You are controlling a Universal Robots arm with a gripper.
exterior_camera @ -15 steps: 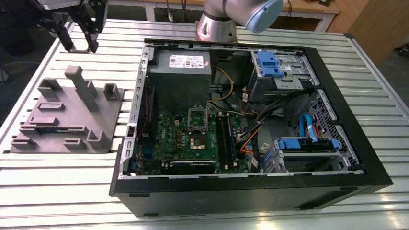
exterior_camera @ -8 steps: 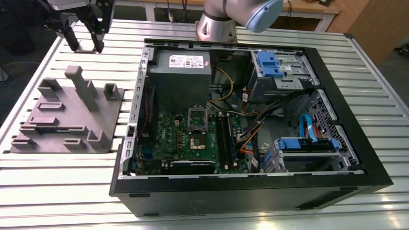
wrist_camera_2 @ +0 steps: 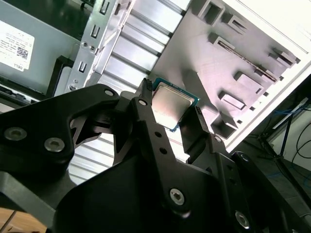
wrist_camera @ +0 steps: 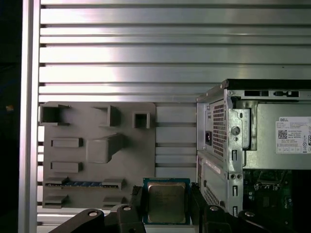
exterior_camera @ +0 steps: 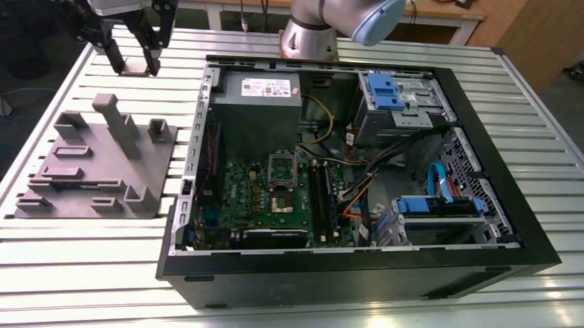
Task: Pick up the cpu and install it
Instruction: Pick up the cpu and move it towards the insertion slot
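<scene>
The cpu (wrist_camera: 166, 201) is a small flat square chip with a silvery top and a thin greenish edge. It sits clamped between my black fingers (wrist_camera: 196, 200). In both wrist views my gripper (wrist_camera_2: 171, 108) is shut on the cpu (wrist_camera_2: 167, 103). In the exterior view my gripper (exterior_camera: 135, 67) hangs above the slatted table at the far left, past the grey fixture and outside the case. On the green motherboard (exterior_camera: 246, 205) inside the case, the socket (exterior_camera: 283, 200) lies open, its silver cover plate (exterior_camera: 283, 166) flipped up beside it.
The black computer case (exterior_camera: 365, 273) lies open on the slatted aluminium table (exterior_camera: 82, 273), with a grey power supply box (exterior_camera: 260, 96), cables and blue drive brackets (exterior_camera: 383, 89) inside. A grey moulded fixture (exterior_camera: 91, 164) with raised posts sits at the exterior view's left.
</scene>
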